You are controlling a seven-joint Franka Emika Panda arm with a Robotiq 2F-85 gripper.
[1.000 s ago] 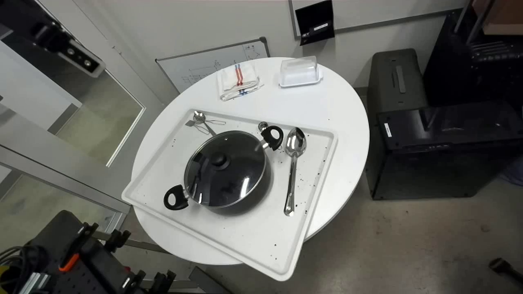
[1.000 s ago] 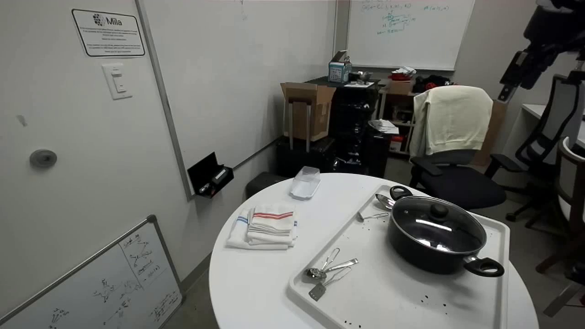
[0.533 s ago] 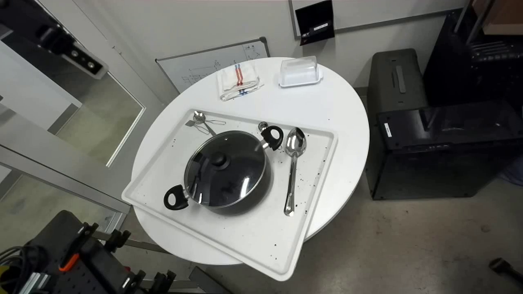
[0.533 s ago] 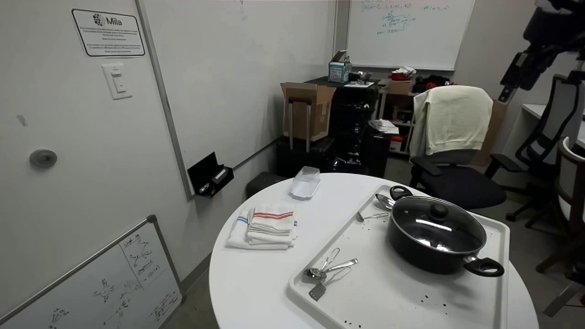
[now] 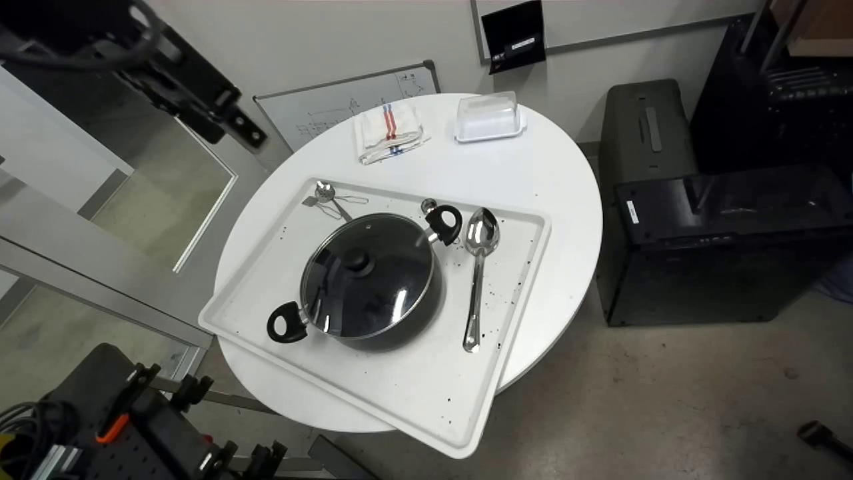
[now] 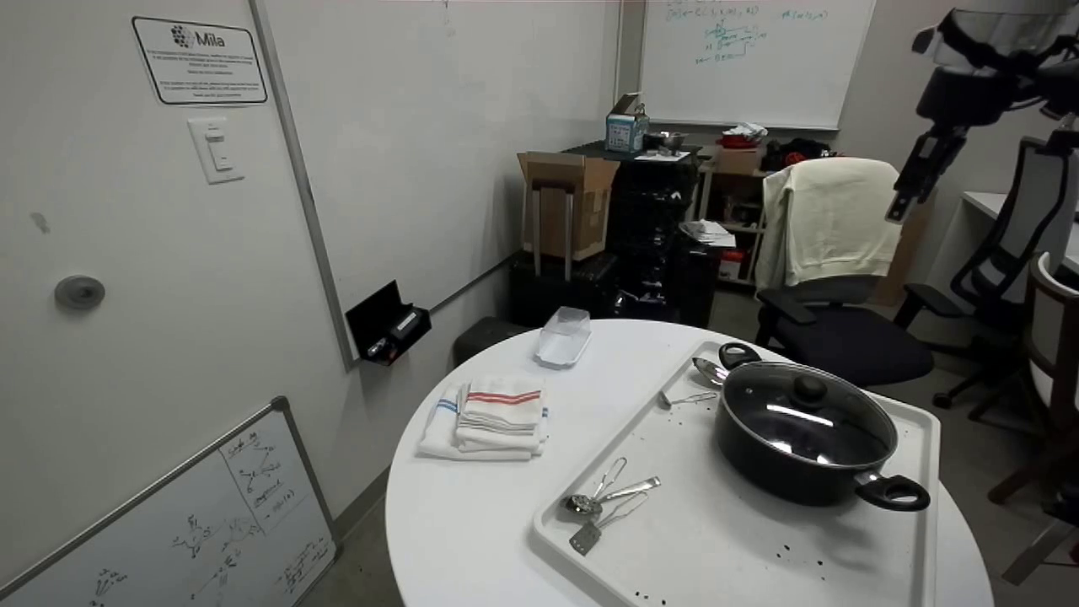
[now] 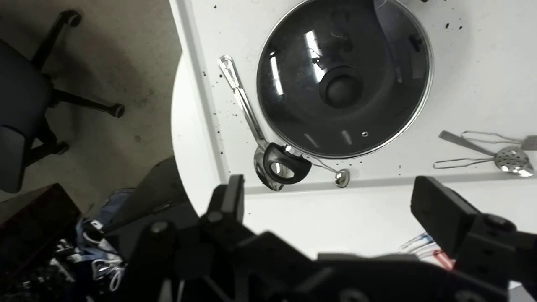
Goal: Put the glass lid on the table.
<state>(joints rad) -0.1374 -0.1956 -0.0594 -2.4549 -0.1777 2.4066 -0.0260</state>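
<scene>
The glass lid (image 5: 373, 293) sits on the black two-handled pan (image 5: 416, 327), with its dark knob up. The lid also shows in an exterior view (image 6: 797, 421) and in the wrist view (image 7: 302, 113). The pan stands on the white tray (image 5: 400, 393), which lies on the round white table (image 5: 566, 200). My gripper (image 7: 328, 182) is open and empty, with its fingers wide apart. It is in the air above and off to the side of the pan, apart from the lid, and shows in both exterior views (image 5: 250, 130) (image 6: 900, 206).
A large spoon (image 5: 476, 280) lies beside the pan on the tray. Small utensils (image 5: 326, 197) lie near a tray corner. Folded towels (image 5: 390, 130) and a clear-lidded butter dish (image 5: 490, 119) stand on the table behind the tray. A chair (image 6: 843, 329) stands beyond the table.
My gripper has moved toward the table, rightward in an exterior view and down and left in an exterior view. The lid, pan and tray have not moved.
</scene>
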